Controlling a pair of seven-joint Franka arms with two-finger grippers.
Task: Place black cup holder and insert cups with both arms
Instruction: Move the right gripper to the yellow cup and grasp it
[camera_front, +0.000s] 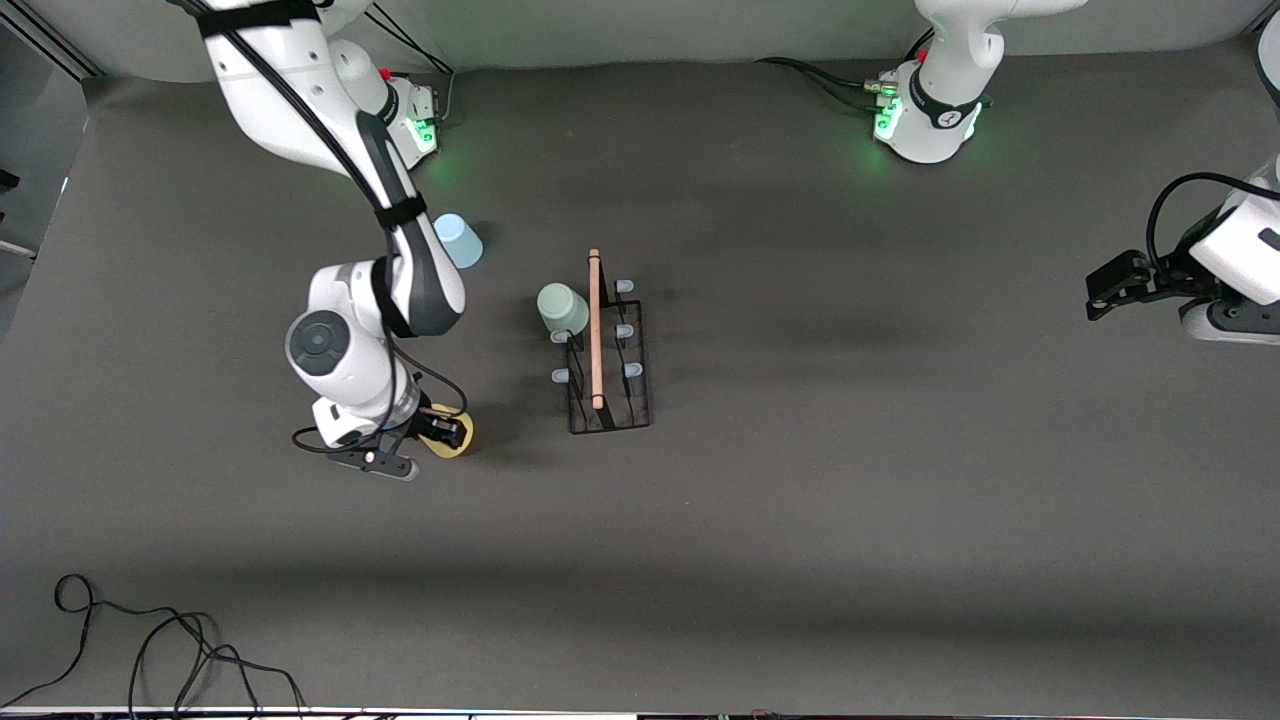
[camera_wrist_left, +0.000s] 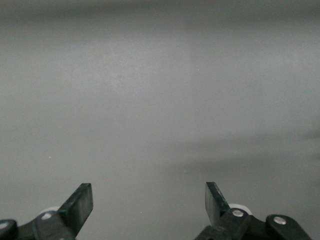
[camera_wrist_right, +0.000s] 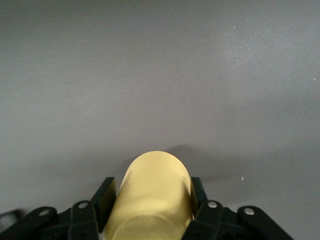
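The right gripper (camera_front: 440, 430) covers most of the yellow cup (camera_front: 458, 437) from the front; the right wrist view's edge crops that cup's base. The left arm (camera_front: 1215, 270) runs off frame.

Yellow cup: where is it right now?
The yellow cup sits between the right gripper's closed fingers, toward the right arm's end, beside the black cup holder.

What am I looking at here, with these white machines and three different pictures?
Two white robot arms share a grey table. One picture looks down from high up; the other two come from cameras on each arm's wrist. The right gripper has shut on the yellow cup, near the right arm's end. The left gripper waits open over bare table at the left arm's end. In the middle stands the black cup holder, with a grey-green cup on one of its pegs, it seems. A light blue cup sits on the table farther from the high camera.
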